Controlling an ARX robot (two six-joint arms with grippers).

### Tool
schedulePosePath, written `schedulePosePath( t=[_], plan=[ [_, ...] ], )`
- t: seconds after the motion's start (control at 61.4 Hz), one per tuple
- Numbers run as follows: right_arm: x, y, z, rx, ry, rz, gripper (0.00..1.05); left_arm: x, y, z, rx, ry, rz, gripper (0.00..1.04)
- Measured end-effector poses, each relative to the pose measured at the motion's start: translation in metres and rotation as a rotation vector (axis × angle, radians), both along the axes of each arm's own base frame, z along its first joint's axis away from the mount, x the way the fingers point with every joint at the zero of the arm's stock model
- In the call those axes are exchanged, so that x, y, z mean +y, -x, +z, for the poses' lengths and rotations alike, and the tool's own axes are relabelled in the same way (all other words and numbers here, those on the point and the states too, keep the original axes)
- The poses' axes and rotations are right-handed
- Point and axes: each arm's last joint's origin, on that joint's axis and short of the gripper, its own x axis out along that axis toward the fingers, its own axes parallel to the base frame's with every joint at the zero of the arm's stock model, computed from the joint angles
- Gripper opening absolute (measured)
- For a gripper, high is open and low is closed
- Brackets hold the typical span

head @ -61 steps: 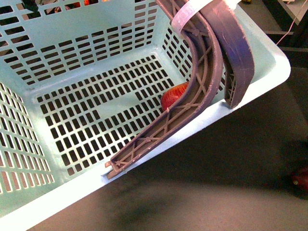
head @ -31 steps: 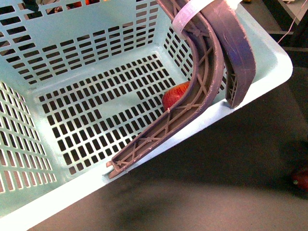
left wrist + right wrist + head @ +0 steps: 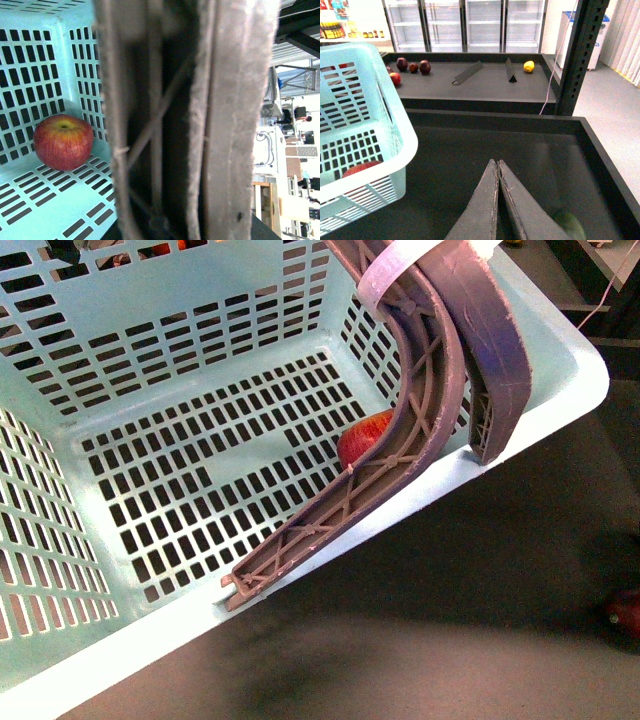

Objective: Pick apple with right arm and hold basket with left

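The pale mint-green basket [image 3: 180, 350] hangs tilted and fills most of the front view. Its two brownish-purple ribbed handles [image 3: 420, 410] are swung together over the near rim. They fill the left wrist view as handles [image 3: 200, 120], and my left gripper is shut on them, with its fingers hidden behind them. The red apple [image 3: 63, 141] lies on the slotted floor in a corner of the basket. From the front the apple [image 3: 362, 437] is half covered by a handle. My right gripper [image 3: 497, 162] is shut and empty over the dark tray, to the right of the basket [image 3: 395, 125].
A dark tray surface [image 3: 485, 145] with raised edges lies under the right gripper. A black slotted post [image 3: 580, 55] stands behind it. Small red and dark fruits [image 3: 412, 66] and a yellow fruit [image 3: 528, 66] sit on a far shelf. Another reddish fruit [image 3: 625, 612] shows at the front view's right edge.
The basket has shifted slightly to the right in the front view, then held still. The apple stays in the same corner.
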Motion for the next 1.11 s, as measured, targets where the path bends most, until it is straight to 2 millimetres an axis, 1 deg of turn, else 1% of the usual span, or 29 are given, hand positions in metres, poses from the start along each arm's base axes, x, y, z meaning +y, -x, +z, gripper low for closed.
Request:
schedulePosePath(
  t=[0.081, 0.13, 0.195, 0.44, 0.668, 0.749, 0.814, 0.993, 1.042, 1.107],
  plan=[
    [0.0, 0.002, 0.0, 0.0, 0.0, 0.0, 0.02, 0.0, 0.0, 0.0, 0.0, 0.0, 0.0, 0.15],
    [0.0, 0.007, -0.004, 0.032, 0.0, 0.003, 0.02, 0.0, 0.0, 0.0, 0.0, 0.001, -0.001, 0.15],
    [0.0, 0.011, -0.003, 0.014, 0.0, 0.0, 0.02, 0.0, 0.0, 0.0, 0.0, 0.001, -0.001, 0.15],
    [0.0, 0.012, -0.003, 0.006, 0.0, 0.0, 0.02, 0.0, 0.0, 0.0, 0.001, 0.002, -0.001, 0.15],
    [0.0, 0.012, -0.003, 0.005, 0.0, 0.0, 0.38, 0.0, 0.0, 0.0, 0.0, -0.001, 0.001, 0.15],
    [0.0, 0.012, -0.003, 0.005, 0.0, 0.0, 0.56, 0.0, 0.0, 0.0, 0.0, 0.0, 0.0, 0.15],
    [0.0, 0.012, -0.003, 0.005, 0.0, 0.0, 0.64, 0.0, 0.0, 0.0, 0.0, 0.0, -0.001, 0.15],
    [0.0, 0.012, -0.003, 0.005, 0.0, 0.0, 0.94, 0.0, 0.0, 0.0, 0.0, 0.0, -0.001, 0.15],
    [0.0, 0.012, -0.003, 0.005, -0.001, 0.0, 0.98, 0.0, 0.0, 0.0, 0.0, 0.0, -0.001, 0.15],
    [0.0, 0.012, -0.003, 0.005, 0.0, 0.0, 0.96, 0.0, 0.0, 0.0, 0.0, 0.0, -0.001, 0.15]
  ],
)
